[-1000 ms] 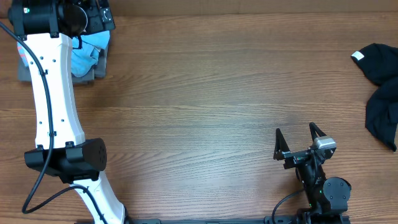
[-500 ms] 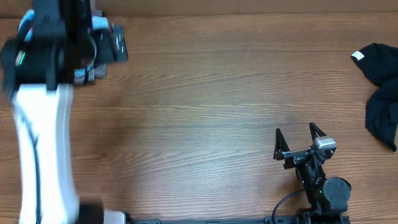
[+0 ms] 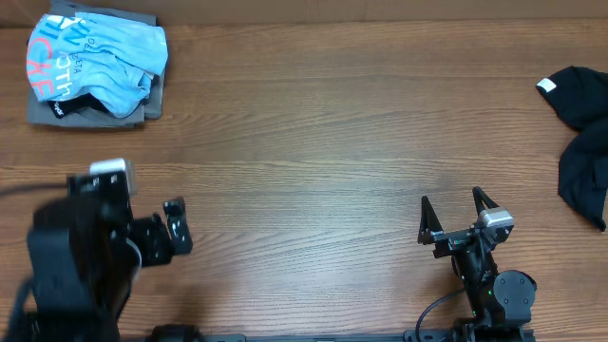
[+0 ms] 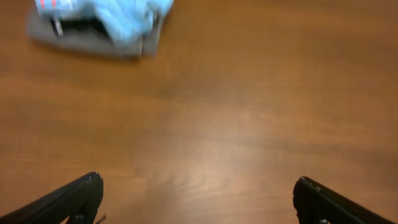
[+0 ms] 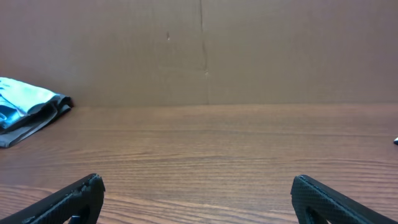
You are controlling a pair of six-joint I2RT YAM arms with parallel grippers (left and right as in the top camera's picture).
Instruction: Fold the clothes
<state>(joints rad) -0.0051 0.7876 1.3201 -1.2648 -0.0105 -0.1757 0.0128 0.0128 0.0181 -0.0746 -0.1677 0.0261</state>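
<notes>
Wooden desk (image 3: 313,142): brown grain surface, seen whole from overhead.
Light-blue T-shirt (image 3: 104,57): lay loosely folded in the 10 o'clock corner of the desk, with pink-and-white lettering (image 3: 52,59) along its 9 o'clock side.
Grey garment (image 3: 90,116): lay flat under the T-shirt, its edge showing on the 6 o'clock and 3 o'clock sides of the pile.
Black garment (image 3: 584,142): lay bunched at the 3 o'clock edge of the desk, partly cut off by the frame, with a white tag (image 3: 546,86) at its 10 o'clock end.
Left pincer (image 3: 178,226): was at 8 o'clock on the desk and blurred from overhead. Its own camera showed both dark fingers spread wide apart over the wood with nothing between them. The T-shirt pile sat at 11 o'clock in that view, well apart.
Right pincer (image 3: 451,198): was at 5 o'clock on the desk, tips pointing to 12 o'clock, fingers wide apart and gripping nothing. The black garment lay well apart at its 2 o'clock.
Brown wall (image 5: 205,50): stood behind the far desk edge in the right wrist view, with the T-shirt pile at 9 o'clock against it.
</notes>
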